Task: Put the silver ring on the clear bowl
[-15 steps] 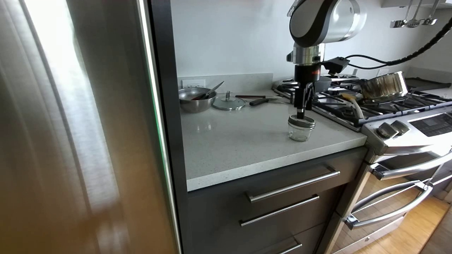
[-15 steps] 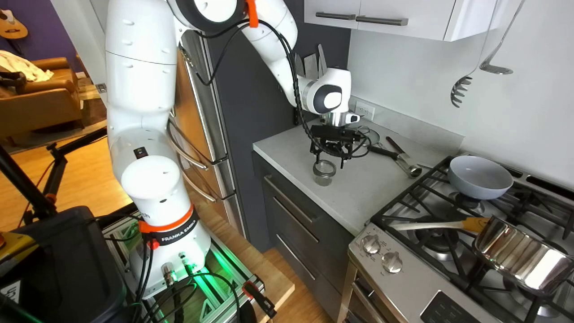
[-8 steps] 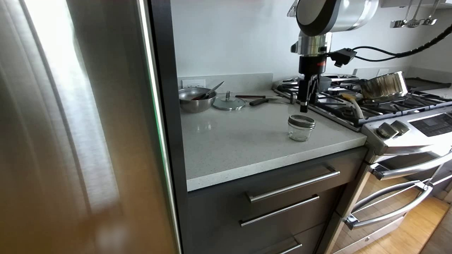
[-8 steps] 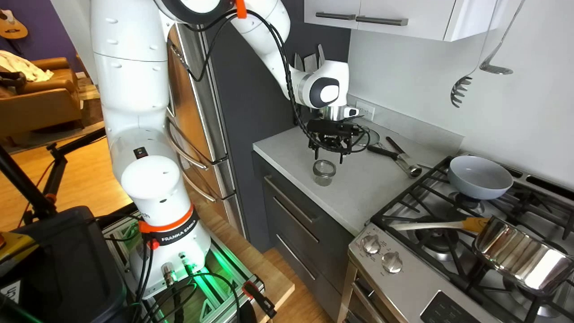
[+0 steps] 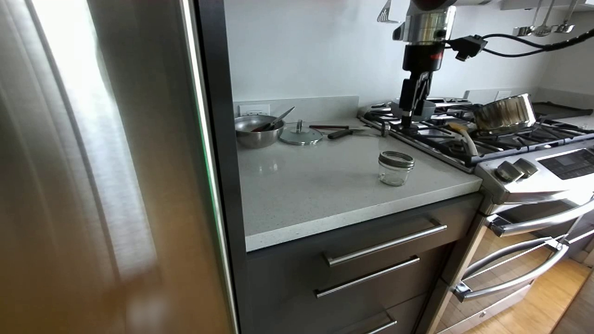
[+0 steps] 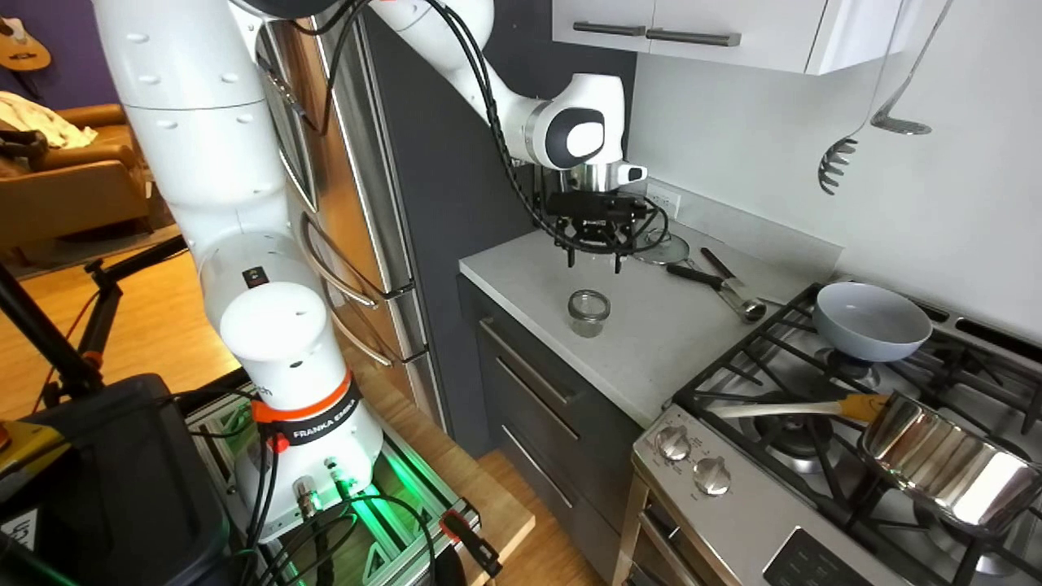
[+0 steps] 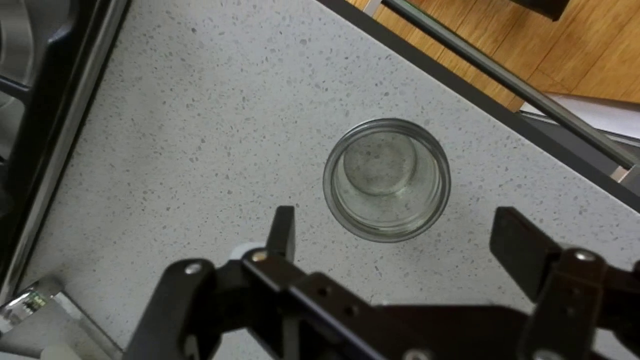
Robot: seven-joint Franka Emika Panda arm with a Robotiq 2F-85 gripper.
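The ring (image 5: pixel 394 163), light-looking, best pinched across its band, tops the bowl (image 5: pixel 393 177) near the worktop's (image 5: pixel 306 195) front edge, jaws parted.

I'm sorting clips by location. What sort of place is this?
A kitchen, probably in a home: there are a stove and a fridge, and a guitar in the background of an exterior view hints at living space.

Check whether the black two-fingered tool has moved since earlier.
Yes, upward: in both exterior views the tool has risen away from the small clear glass bowl, which stays put.
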